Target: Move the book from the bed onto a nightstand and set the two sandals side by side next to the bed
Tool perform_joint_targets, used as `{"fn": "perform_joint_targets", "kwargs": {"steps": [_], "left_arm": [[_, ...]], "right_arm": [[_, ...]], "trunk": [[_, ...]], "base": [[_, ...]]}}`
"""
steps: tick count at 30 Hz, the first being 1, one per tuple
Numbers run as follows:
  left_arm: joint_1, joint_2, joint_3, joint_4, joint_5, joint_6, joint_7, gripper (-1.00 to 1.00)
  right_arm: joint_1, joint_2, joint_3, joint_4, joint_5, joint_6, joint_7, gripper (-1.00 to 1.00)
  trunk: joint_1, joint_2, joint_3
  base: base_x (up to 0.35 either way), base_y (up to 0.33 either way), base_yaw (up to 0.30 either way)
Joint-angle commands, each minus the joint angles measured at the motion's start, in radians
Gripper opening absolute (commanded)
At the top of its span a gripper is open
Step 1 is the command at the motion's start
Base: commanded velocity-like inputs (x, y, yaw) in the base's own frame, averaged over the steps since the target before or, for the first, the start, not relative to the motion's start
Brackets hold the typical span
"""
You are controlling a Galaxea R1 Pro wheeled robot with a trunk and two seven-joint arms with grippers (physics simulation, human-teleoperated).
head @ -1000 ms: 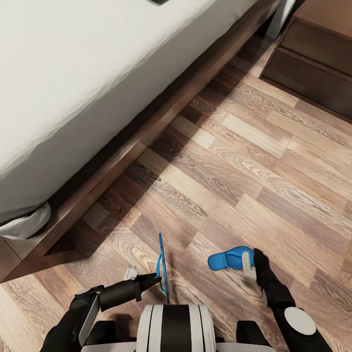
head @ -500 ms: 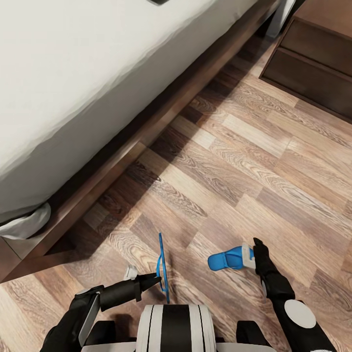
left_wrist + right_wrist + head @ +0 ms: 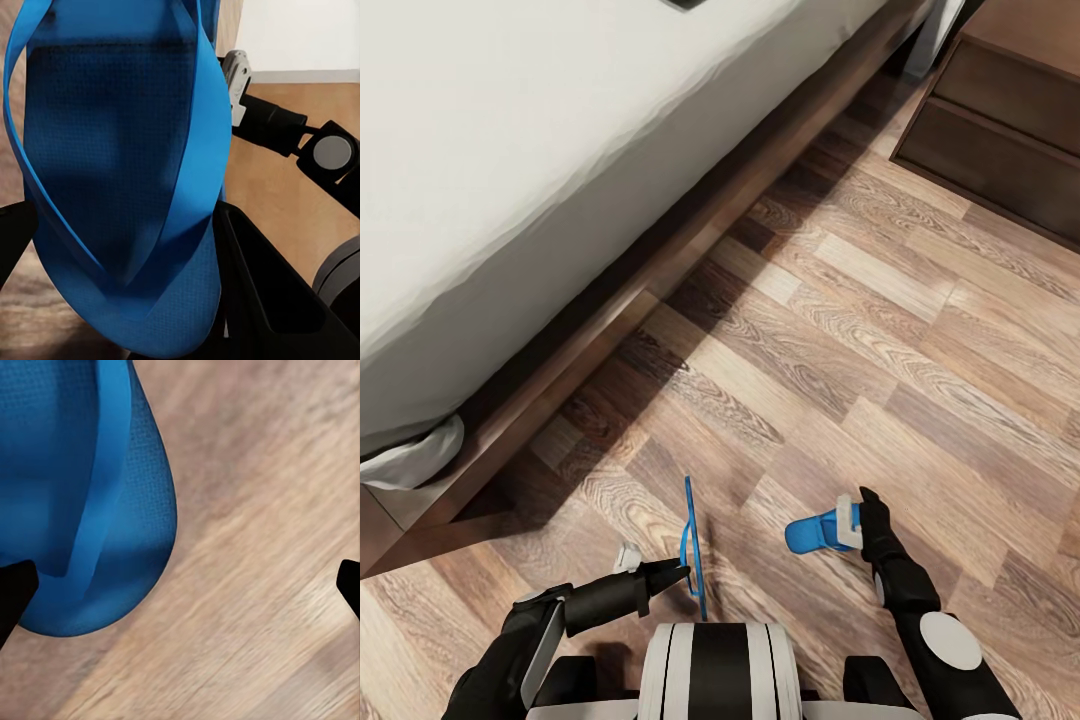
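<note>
Left-hand sandal (image 3: 691,548): bright blue, held on edge above the floor just ahead of the robot's trunk, so the head view sees it as a thin upright blade with the strap looping off one side. In the left wrist view the sandal (image 3: 120,187) shows part of its footbed and forked strap.

Left gripper (image 3: 660,572): clamped on the left-hand sandal at the sole's edge; dark fingers (image 3: 262,300) lie along the sole in the left wrist view.

Right-hand sandal (image 3: 815,532): bright blue, lying roughly flat and level, on the planks, well apart from the other sandal and to its right. In the right wrist view its rounded end (image 3: 82,502) rests on the floor with the strap running down the footbed.

Right gripper (image 3: 852,522): open over the right-hand sandal at the end nearest the arm; a pale part sits above the sole.

Bed (image 3: 510,170): plain off-white mattress on a dark brown frame, running diagonally across the upper left; both sandals sit well clear of its side rail.

Book: a dark corner (image 3: 685,4) at the top edge of the mattress, too cropped to read.

Floor (image 3: 840,330): grey-brown wood planks.

Dark cabinet (image 3: 1000,130): drawer fronts at the upper right, beyond the end of the bed.
</note>
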Motion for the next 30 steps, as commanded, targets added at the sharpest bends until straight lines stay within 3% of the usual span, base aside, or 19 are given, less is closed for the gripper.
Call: {"fn": "perform_joint_targets", "kwargs": {"steps": [1, 30], "left_arm": [[0.0, 0.0, 0.002, 0.0, 0.001, 0.009, -0.003, -1.0], [0.0, -0.001, 0.002, 0.0, 0.001, 0.007, -0.002, -1.0]], "right_arm": [[0.0, 0.0, 0.001, -0.001, 0.007, 0.002, 0.005, 1.0], [0.0, -0.001, 0.002, 0.0, 0.008, 0.001, 0.005, 1.0]], "trunk": [[0.0, 0.0, 0.0], [0.0, 0.0, 0.0]], "base": [[0.0, 0.0, 0.0], [0.0, 0.0, 0.0]]}}
